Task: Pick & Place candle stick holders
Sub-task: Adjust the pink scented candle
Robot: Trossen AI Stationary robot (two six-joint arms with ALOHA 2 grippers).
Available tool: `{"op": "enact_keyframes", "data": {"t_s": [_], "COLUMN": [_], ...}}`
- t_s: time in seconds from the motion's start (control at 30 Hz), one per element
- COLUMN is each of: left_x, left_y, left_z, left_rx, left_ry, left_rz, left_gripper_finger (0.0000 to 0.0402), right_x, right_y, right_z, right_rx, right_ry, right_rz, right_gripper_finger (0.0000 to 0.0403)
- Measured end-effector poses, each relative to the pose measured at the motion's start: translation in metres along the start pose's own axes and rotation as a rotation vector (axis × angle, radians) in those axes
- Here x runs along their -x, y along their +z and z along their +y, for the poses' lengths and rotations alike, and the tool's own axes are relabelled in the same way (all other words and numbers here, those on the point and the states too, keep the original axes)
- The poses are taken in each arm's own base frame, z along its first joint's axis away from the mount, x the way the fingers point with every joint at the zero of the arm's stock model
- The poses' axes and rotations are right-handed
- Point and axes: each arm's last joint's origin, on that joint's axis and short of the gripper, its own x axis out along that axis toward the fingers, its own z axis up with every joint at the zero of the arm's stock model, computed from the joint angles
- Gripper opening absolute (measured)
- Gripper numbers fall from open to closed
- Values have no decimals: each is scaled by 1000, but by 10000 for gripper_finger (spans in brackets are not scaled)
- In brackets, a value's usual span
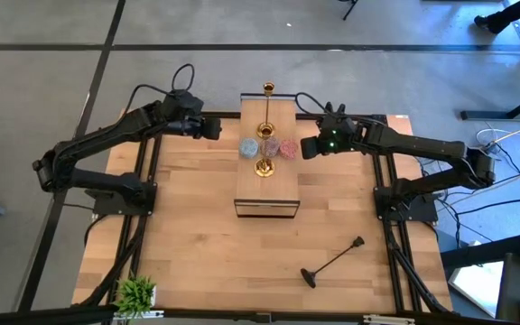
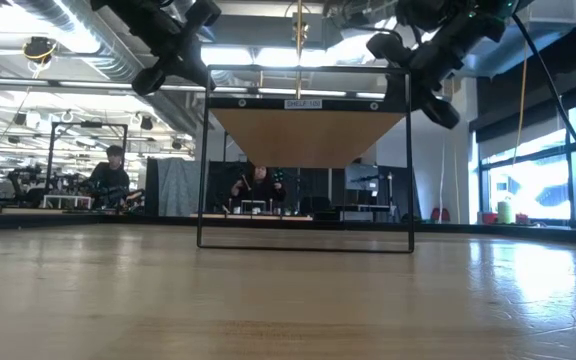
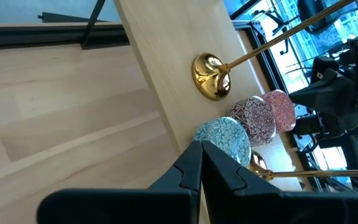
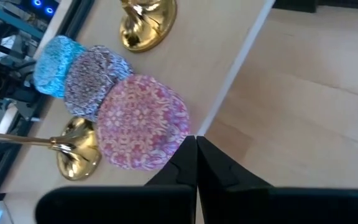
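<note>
Three round cups stand in a row on the raised light wooden plank [image 1: 266, 185]: blue [image 1: 249, 147], purplish [image 1: 270, 147] and pink [image 1: 288, 147]. Gold candle stick holders stand on their round bases behind the cups [image 1: 264, 131] and in front of them [image 1: 264, 167]. A long black holder [image 1: 332, 262] lies on the table at the near right. My left gripper [image 3: 201, 163] is shut and empty, left of the plank [image 1: 217, 128]. My right gripper [image 4: 196, 155] is shut, right beside the pink cup [image 4: 143, 121]. My right gripper's shut fingertips [image 4: 191, 142] stand at the pink cup's side [image 4: 180, 134], coming from the table's right. I cannot tell whether they touch it. The cup stands on the plank.
The plank rests on a black wire frame [image 2: 206, 160] above the table. A small green potted plant [image 1: 136, 293] stands at the near left corner. Bare tabletop [image 1: 197, 253] lies in front of the plank. People sit in the room behind [image 2: 113, 170].
</note>
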Motion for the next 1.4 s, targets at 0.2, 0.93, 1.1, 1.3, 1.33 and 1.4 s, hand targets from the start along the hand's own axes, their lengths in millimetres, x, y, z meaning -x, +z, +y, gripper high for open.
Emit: {"op": "enact_keyframes", "data": {"t_s": [0.2,0.93,1.1,1.3,1.33,1.4], "left_x": [0,0,0,-8,-11,-17], "left_y": [0,0,0,6,8,11], "left_z": [0,0,0,4,4,5], "left_rx": [-2,-8,-16,-48,-44,-40], "left_ry": [1,2,0,-16,-28,-53], "left_rz": [-1,-1,1,15,20,28], "left_gripper_finger": [1,1,1,1,1,1], "right_x": [0,-13,-8,-2,0,4], "right_y": [1,-1,3,8,10,13], "right_z": [2,6,9,13,14,17], "right_rx": [0,6,8,36,40,57], "right_ry": [25,58,68,42,30,13], "right_rz": [0,32,19,7,2,-12], "right_gripper_finger": [0,0,0,0,0,0]}}
